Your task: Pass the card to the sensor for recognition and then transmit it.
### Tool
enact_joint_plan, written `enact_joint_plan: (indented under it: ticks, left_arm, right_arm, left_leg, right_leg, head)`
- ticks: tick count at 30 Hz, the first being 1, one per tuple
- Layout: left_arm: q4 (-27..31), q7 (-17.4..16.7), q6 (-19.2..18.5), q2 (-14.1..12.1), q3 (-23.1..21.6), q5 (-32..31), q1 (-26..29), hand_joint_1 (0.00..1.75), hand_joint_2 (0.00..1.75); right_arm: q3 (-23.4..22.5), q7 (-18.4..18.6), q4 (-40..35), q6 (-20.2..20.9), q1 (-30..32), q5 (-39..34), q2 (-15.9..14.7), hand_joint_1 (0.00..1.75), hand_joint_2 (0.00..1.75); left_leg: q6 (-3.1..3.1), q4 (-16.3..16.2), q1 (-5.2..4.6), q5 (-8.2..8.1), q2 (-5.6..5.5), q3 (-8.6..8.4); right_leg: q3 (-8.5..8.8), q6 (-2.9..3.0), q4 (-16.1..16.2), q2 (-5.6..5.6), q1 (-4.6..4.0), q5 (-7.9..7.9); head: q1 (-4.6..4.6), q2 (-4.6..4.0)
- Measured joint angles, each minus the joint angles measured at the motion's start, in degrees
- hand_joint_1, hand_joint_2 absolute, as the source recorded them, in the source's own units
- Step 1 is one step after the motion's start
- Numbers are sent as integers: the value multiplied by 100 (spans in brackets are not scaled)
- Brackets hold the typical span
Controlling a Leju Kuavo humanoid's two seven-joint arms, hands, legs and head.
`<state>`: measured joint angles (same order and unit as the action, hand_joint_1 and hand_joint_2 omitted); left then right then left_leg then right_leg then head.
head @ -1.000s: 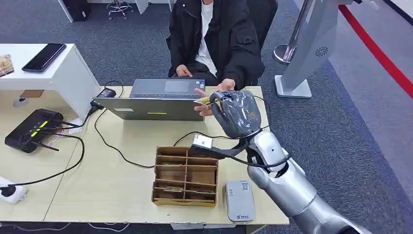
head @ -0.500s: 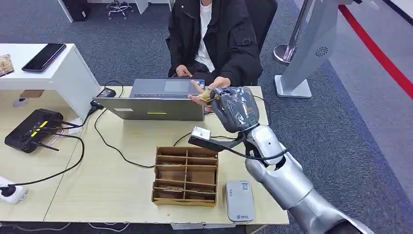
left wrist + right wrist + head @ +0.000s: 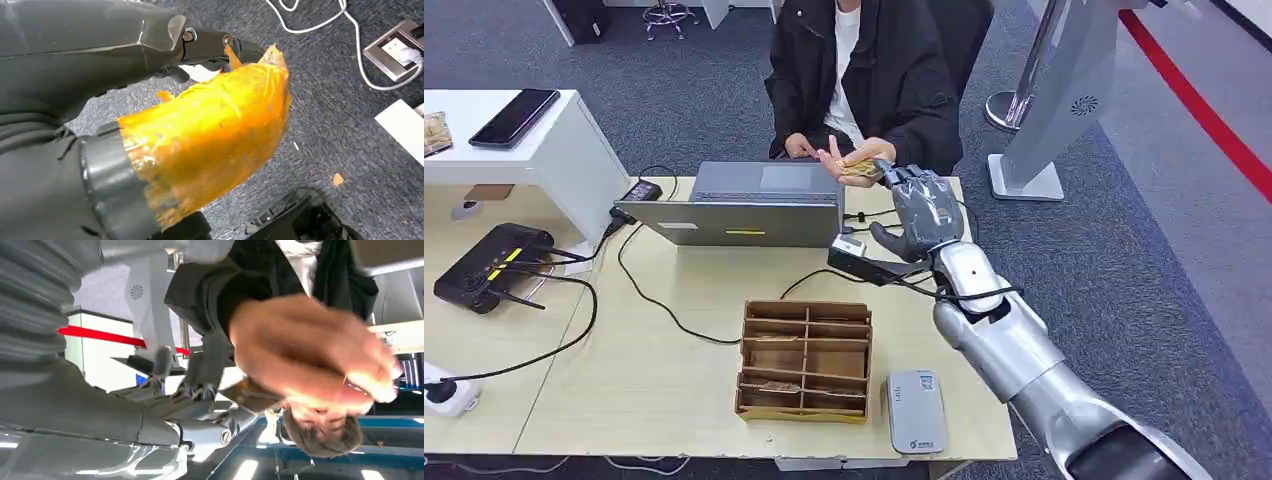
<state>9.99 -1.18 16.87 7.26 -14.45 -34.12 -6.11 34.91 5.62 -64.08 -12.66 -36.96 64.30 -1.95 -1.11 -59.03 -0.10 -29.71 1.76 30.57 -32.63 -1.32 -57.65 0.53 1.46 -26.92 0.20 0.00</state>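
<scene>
The card (image 3: 861,167), small and yellowish, lies in the upturned palm of a person's hand (image 3: 849,160) just beyond the laptop. My right hand (image 3: 921,208) is raised over the table's far right side. Its fingers are spread, its fingertips (image 3: 892,173) reach close to the card, and its thumb stands apart. In the right wrist view the person's hand (image 3: 310,355) is a blur in front of my fingers (image 3: 200,385). The grey card sensor (image 3: 916,411) lies flat at the table's near edge. My left hand (image 3: 210,135), wrapped in yellow tape, hangs over the carpet; its fingers are unclear.
A brown cardboard organiser (image 3: 804,360) sits left of the sensor. A grey laptop (image 3: 754,205) stands at the table's far edge, with black cables (image 3: 664,310) running across the table. A black router (image 3: 489,265) is at the left. The person in a dark jacket (image 3: 864,70) sits behind the table.
My right hand reached farther toward the person and spread its fingers, and the card passed into the person's palm. The person's hand rose and drew back behind the laptop.
</scene>
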Motion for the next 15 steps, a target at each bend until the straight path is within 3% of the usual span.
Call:
enact_joint_plan:
  ticks: [15]
  left_arm:
    - [0,-46,24,2,0,-50,-1,0,0]
  right_arm:
    - [-144,52,-153,-68,2,234,-22,0,0]
  left_leg:
    - [0,0,0,0,1,0]
  right_leg:
    - [-1,0,0,-1,0,0]
  head:
    - [2,0]
